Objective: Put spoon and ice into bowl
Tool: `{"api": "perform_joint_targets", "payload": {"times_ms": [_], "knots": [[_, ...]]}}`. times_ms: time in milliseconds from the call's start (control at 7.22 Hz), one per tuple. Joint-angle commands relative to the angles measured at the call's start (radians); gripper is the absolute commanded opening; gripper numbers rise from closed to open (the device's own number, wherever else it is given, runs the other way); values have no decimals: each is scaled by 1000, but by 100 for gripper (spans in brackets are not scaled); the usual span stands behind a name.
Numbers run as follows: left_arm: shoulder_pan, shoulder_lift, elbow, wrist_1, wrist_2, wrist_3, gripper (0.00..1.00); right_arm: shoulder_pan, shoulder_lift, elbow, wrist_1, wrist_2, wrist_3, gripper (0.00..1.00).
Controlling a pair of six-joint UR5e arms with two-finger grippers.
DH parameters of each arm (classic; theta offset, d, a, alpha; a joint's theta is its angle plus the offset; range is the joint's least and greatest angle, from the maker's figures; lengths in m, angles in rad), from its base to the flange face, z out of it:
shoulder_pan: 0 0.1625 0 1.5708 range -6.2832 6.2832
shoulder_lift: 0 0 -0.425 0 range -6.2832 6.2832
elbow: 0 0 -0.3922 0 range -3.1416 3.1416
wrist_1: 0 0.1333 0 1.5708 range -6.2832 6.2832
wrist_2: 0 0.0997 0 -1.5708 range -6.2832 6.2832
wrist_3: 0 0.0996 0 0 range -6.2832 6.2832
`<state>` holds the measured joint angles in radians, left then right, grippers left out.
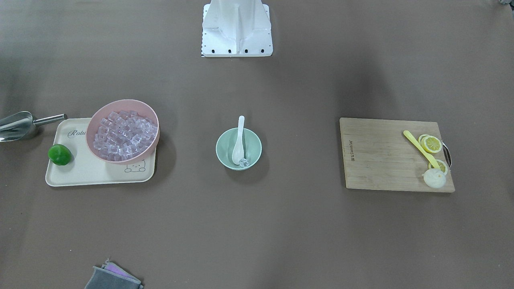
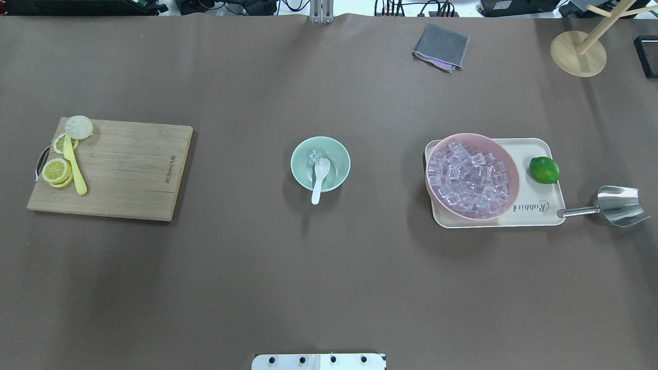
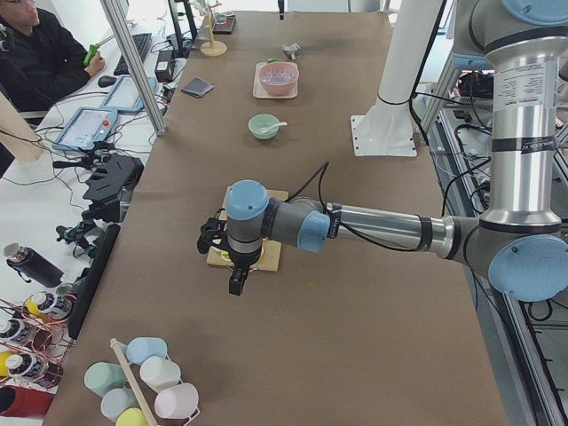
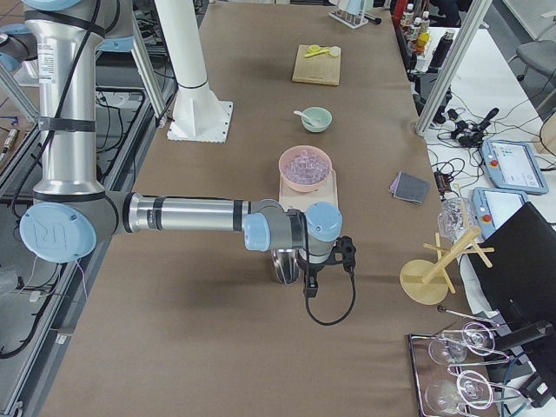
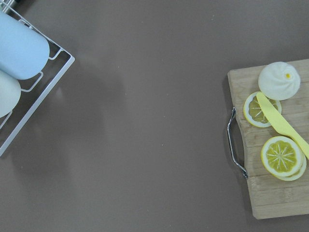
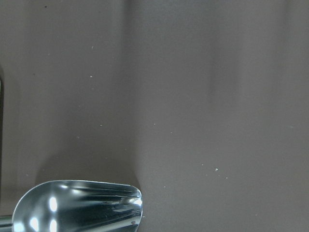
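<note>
The mint-green bowl (image 1: 252,145) (image 2: 337,162) stands at the table's middle. The white spoon (image 1: 239,138) (image 2: 318,180) lies in it, scoop down inside, with its handle over the rim on the robot's side. One clear ice cube (image 1: 243,162) (image 2: 314,155) lies in the bowl by the scoop. My left gripper (image 3: 237,280) hangs above bare table past the handle end of the cutting board, far from the bowl. My right gripper (image 4: 309,283) hangs above the metal scoop. Both show only in the side views, so I cannot tell if they are open or shut.
A pink bowl (image 2: 472,176) full of ice cubes and a lime (image 2: 544,170) sit on a cream tray (image 2: 546,215). A metal scoop (image 2: 619,205) (image 6: 79,205) lies beside it. A cutting board (image 2: 128,169) holds lemon slices and a yellow knife (image 2: 76,172). A grey cloth (image 2: 441,47) lies at the far edge.
</note>
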<state>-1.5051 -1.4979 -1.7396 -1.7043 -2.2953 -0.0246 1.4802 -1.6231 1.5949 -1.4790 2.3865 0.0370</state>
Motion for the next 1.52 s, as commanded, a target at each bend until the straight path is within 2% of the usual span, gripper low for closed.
{"api": "perform_joint_targets", "payload": {"times_ms": [0,831,1385], "knots": [[-1,1,23,6,-3,-2,98,22,-7,-19,19,27,7,100],[2,-4,37,6,-6,-12,98,28,-11,-20,5,25,11,100],[3,-12,54,5,-6,-12,98,49,28,8,-87,19,9,100]]}}
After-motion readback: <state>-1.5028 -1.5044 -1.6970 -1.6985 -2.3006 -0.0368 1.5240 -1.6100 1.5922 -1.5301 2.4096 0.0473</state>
